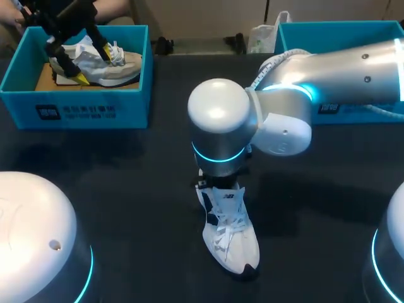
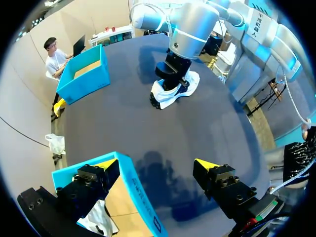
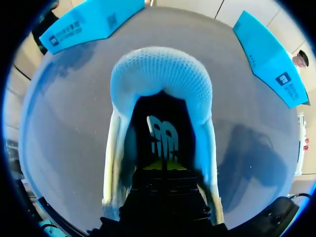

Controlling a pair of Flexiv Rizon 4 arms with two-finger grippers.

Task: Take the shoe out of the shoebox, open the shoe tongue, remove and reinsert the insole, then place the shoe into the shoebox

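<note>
Shoe (image 1: 228,237) lies at the lower middle of the frame, toe toward the bottom edge, with my right pincer (image 3: 163,166) down inside its heel opening, clenched.

the right arm (image 1: 341,69) is silver-grey with rounded white joint caps (image 1: 218,107), glowing cyan rings (image 1: 218,156) and a white braided cable (image 1: 257,77). the left gripper (image 2: 155,167) is black and blocky, with screws (image 2: 237,196) and yellow tips (image 2: 206,164).
</note>
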